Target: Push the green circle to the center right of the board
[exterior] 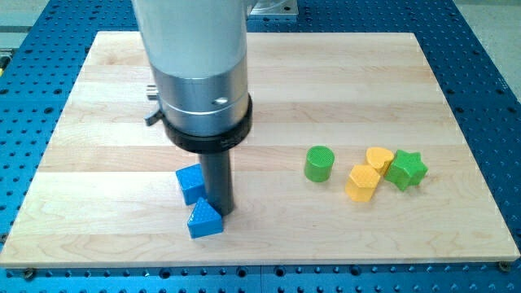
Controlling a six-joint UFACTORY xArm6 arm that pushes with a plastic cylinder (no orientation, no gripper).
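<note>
**Supervisor:** Report tool position.

**Operator:** I see my tip (pixel 221 213) low on the pale wooden board (pixel 98 146), at about 7 o'clock from board centre. This rig carries no claw, only a straight dark rod, so there is no jaw opening to report. The tip sits between two blue plastic blocks: the blue cube-like block (pixel 190 182) lies just beside the rod at its 10 o'clock, and the blue triangular block (pixel 203 220) lies just beside it at its 8 o'clock. I cannot tell whether the tip touches either one.

**Supervisor:** Locate the task item.

**Operator:** The green cylindrical block, the green circle (pixel 319 163), stands upright at about 4 o'clock from board centre, well apart from my tip, which lies at its 8 o'clock.

**Supervisor:** Neighbouring items?

**Operator:** Three. A yellow pentagon-like block (pixel 362 182) is near the green circle at its 4 o'clock. A yellow heart-shaped block (pixel 379 158) is touching that pentagon at its 1 o'clock. A green star-shaped block (pixel 406 169) sits at 3 o'clock of the green circle, against the yellow heart. A blue perforated table (pixel 488 49) surrounds the board.
</note>
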